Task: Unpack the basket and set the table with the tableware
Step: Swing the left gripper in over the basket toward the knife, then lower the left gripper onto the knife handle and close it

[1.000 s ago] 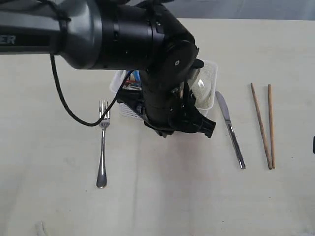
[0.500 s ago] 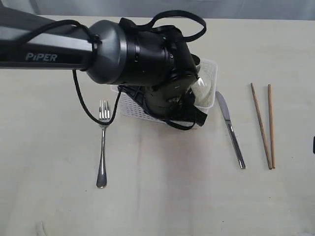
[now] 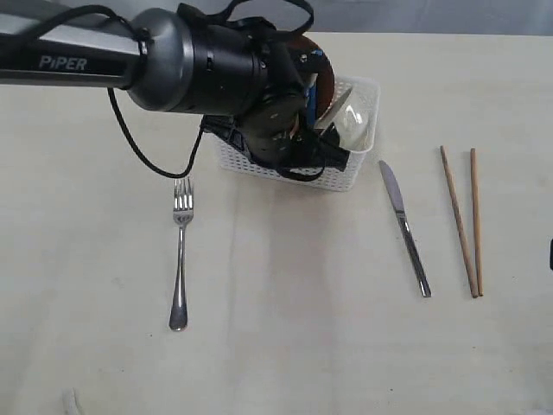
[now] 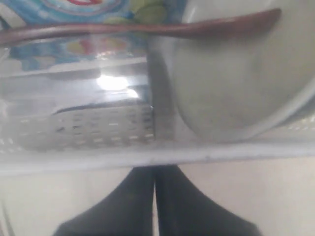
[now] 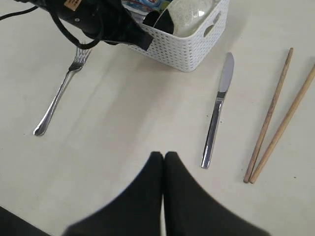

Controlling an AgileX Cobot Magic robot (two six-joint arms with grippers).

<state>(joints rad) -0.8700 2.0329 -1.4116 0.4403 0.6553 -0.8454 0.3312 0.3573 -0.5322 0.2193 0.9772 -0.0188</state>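
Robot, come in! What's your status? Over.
Left gripper shut, empty, at basket rim. Right gripper shut, empty, over table. Fork, knife, chopsticks laid out; bowl and spoon in basket. Snack bag packed alongside.

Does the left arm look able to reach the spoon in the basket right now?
Probably yes: the spoon lies uncovered across the bowl, past the basket rim; the shut left pincer must open first.

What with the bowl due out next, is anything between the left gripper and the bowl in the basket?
Yes. The near wall of the basket stands between the shut left gripper and the bowl, and a wooden spoon lies across the bowl.
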